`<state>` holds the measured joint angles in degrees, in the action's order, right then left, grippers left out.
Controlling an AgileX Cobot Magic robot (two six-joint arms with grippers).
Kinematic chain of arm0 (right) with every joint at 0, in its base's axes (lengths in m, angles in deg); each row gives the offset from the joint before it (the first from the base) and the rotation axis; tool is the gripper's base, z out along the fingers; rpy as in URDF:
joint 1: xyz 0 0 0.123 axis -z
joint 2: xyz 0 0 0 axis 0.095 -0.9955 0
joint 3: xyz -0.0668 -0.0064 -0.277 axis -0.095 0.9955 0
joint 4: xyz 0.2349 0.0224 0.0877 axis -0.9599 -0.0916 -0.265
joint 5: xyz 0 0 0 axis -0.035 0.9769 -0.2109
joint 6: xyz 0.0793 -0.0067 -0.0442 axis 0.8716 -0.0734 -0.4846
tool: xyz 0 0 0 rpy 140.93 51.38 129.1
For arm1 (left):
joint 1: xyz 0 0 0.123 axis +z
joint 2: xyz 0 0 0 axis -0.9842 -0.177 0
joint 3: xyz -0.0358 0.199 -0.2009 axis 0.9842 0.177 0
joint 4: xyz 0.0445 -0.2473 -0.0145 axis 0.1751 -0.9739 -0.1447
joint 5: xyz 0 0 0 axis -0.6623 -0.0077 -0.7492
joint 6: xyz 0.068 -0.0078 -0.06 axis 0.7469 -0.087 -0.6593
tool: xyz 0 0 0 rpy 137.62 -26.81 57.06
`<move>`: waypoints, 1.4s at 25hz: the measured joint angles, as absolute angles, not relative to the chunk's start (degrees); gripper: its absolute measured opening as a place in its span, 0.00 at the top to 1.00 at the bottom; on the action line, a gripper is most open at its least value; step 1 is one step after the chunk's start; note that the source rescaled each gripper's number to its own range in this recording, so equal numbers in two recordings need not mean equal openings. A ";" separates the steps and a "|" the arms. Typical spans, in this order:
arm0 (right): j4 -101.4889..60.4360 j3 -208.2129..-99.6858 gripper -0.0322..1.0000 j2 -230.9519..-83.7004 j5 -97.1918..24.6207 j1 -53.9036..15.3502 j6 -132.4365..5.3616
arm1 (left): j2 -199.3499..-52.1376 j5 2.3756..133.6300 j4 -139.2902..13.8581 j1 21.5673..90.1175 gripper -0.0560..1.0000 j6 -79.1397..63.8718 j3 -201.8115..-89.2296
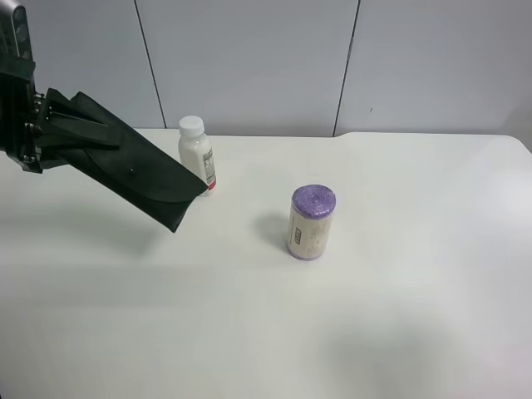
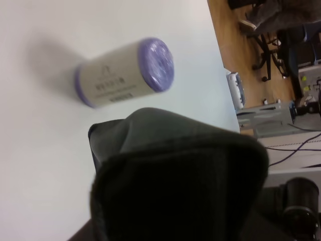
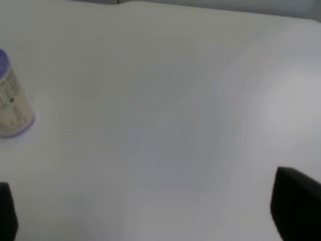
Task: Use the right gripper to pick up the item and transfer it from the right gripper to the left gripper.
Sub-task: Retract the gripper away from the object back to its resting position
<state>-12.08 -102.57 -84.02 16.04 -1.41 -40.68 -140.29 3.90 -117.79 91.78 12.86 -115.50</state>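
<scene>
The item, a flat black glasses case (image 1: 133,166), hangs in the air above the table, slanting down toward the white bottle. The left gripper (image 1: 48,125), on the arm at the exterior high view's left, is shut on the case's upper end. In the left wrist view the case (image 2: 175,181) fills the lower half and hides the fingers. The right gripper (image 3: 150,216) is open and empty over bare table, with one dark fingertip (image 3: 296,206) showing at each lower corner of the right wrist view. It does not show in the exterior high view.
A white bottle (image 1: 198,154) stands just behind the case's lower tip. A purple-topped cylinder (image 1: 311,222) stands mid-table and also shows in the right wrist view (image 3: 10,105) and the left wrist view (image 2: 125,70). The white table (image 1: 416,291) spreads wide.
</scene>
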 joint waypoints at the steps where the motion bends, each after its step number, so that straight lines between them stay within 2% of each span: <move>1: -12.08 -102.57 0.00 -84.02 16.04 -1.41 -40.68 | -141.65 3.67 -116.47 92.73 0.95 12.91 -116.89; 11: -12.08 -102.57 0.00 -84.02 16.04 -1.41 -40.68 | -153.15 3.92 -108.86 98.23 0.95 17.10 -120.84; 22: -12.08 -102.57 0.00 -84.02 16.04 -1.41 -40.68 | -159.21 11.74 -108.68 98.54 0.94 23.54 -120.86; 23: -12.08 -102.57 0.00 -84.02 16.04 -1.41 -40.68 | -159.21 12.41 -108.54 98.54 0.89 24.07 -120.86; 24: -12.08 -102.57 0.00 -84.02 16.04 -1.41 -40.68 | -159.21 12.96 -108.37 98.54 0.75 24.40 -120.86; 26: -12.08 -102.57 0.00 -84.02 16.04 -1.41 -40.68 | -159.21 15.06 -107.88 98.54 0.37 24.63 -120.86; 28: -12.08 -102.57 0.00 -84.02 16.04 -1.41 -40.68 | -159.21 17.17 -107.40 98.54 0.13 24.63 -120.86; 29: -12.08 -102.57 0.00 -84.02 16.04 -1.41 -40.68 | -159.21 18.18 -107.34 98.54 0.07 24.63 -120.86; 31: -12.08 -102.57 0.00 -84.02 16.04 -1.41 -40.68 | -159.21 19.79 -107.14 98.59 0.02 24.67 -121.07; 35: -12.08 -102.57 0.00 -84.02 16.04 -1.41 -40.68 | -159.21 21.45 -106.00 98.59 0.01 24.74 -123.98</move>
